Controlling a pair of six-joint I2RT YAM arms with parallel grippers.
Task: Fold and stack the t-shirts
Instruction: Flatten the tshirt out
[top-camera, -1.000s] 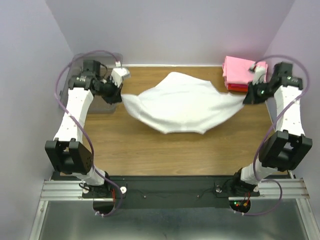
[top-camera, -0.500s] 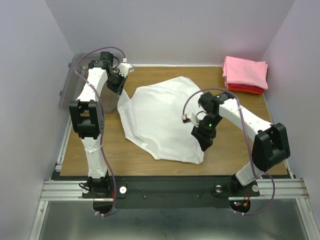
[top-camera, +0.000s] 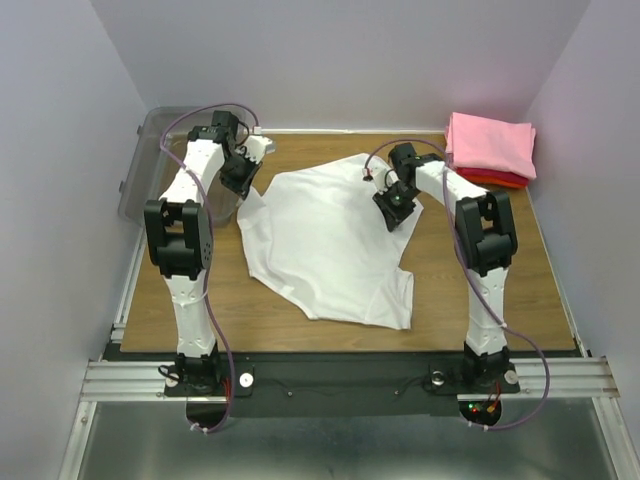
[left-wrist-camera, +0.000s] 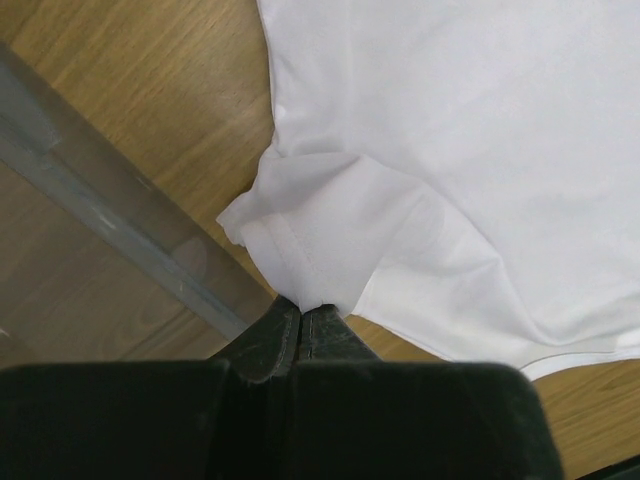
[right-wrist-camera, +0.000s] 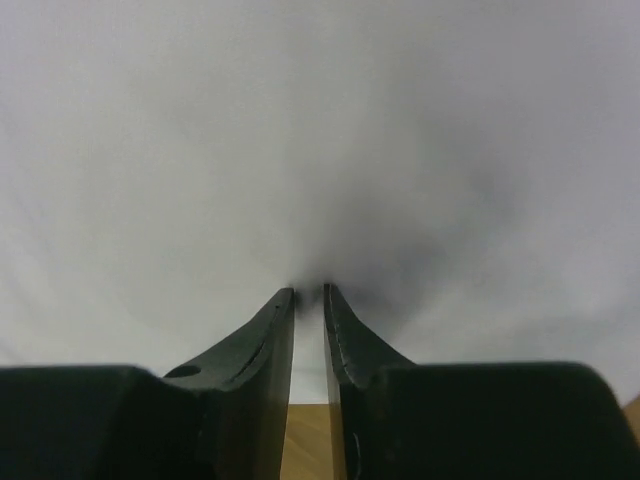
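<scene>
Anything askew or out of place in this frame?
The white t-shirt lies crooked and rumpled; its sleeve, pinched by the left gripper, bunches beside the clear bin. The folded pink t-shirt atop the red t-shirt looks tidy.

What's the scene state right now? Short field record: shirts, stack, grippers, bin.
white t-shirt: unfolded, spread on the table
left gripper: shut on the white t-shirt's sleeve edge, beside the bin
right gripper: tips at the white t-shirt's far right part, jaws nearly together, grip unclear
pink t-shirt: folded, top of stack, far right corner
red t-shirt: folded, under the pink t-shirt
bin: clear grey, far left corner
</scene>
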